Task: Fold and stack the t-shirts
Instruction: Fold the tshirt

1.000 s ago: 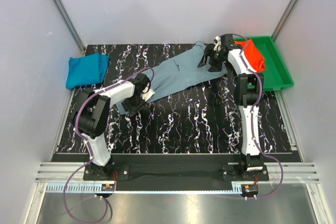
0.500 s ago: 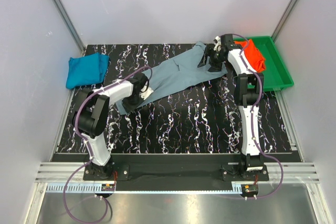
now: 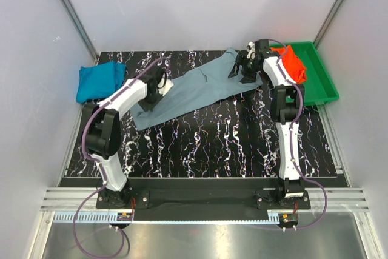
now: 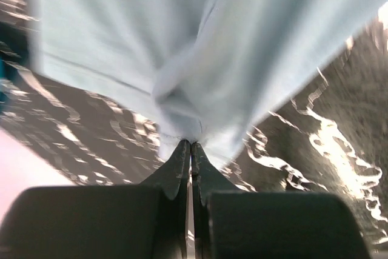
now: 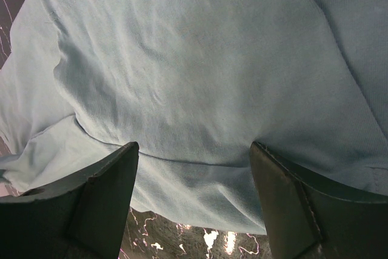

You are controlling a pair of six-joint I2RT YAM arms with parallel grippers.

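A: The grey-blue t-shirt (image 3: pixel 203 86) lies slantwise on the table (image 3: pixel 230 137), stretched between the two claws. The left claw (image 4: pixel 190 144) is clenched on a small fold at its near edge.

B: And the right claw (image 5: pixel 193 150) hangs spread over the other end, gripping nothing.

A: Then a thin pinch may slip mid-fold, or the unpinned end may drag and bunch.
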